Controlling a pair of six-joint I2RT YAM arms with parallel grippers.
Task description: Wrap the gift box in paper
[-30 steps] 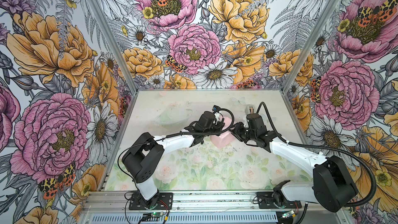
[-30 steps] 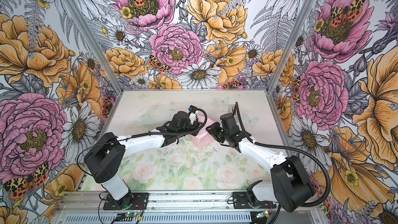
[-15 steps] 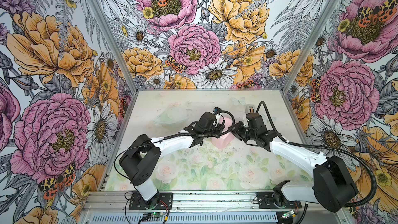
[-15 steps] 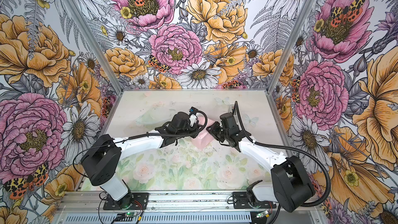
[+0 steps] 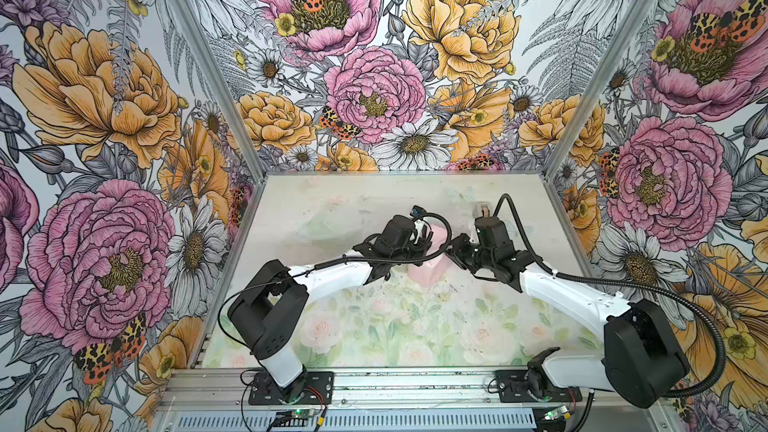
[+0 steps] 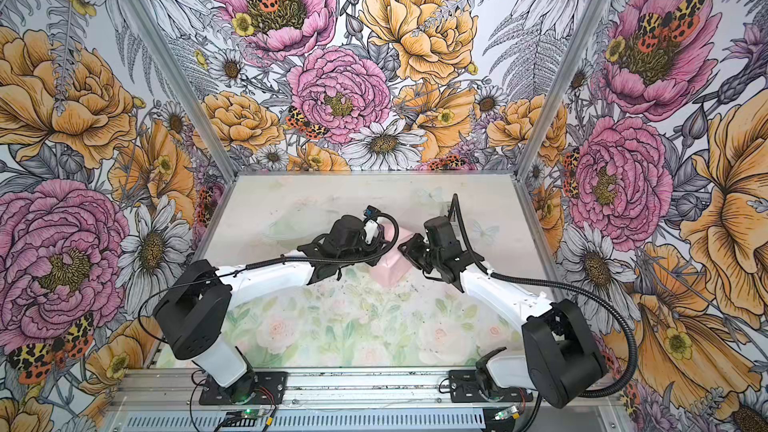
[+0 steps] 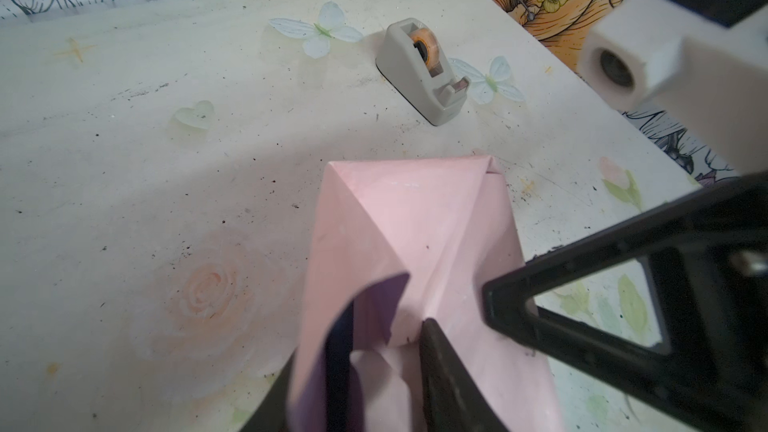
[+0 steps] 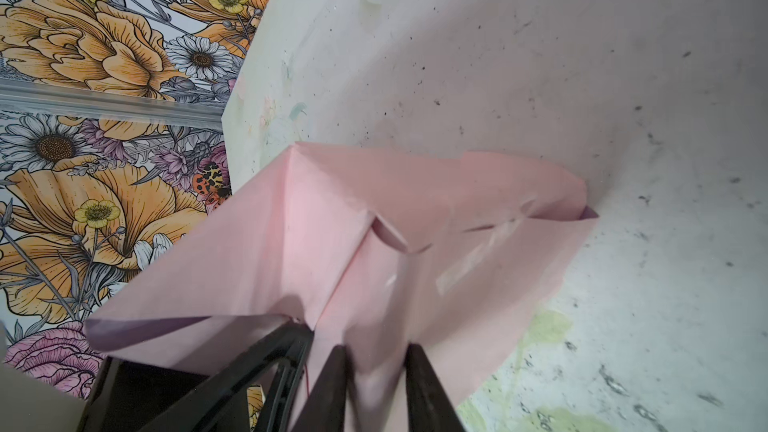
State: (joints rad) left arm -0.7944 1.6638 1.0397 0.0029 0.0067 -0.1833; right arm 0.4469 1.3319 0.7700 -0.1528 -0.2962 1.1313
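Looks nearly done at mid table: gift box hidden inside the paper, tape strip on the seam. Left gripper part open, right gripper part shut at the loose ends; ends not yet folded.

Arms converge; left fingers part open, right fingers part shut.

Both top views: bright, even, diffuse light; far half of the table washed pale; wide-angle stretch toward the edges. Left wrist view: sharp at the tape dispenser, soft in the near foreground, with a broad grey shadow across the table. Right wrist view: paper and right gripper smeared by blur; dim shadow behind; faint sheen on a tape strip.
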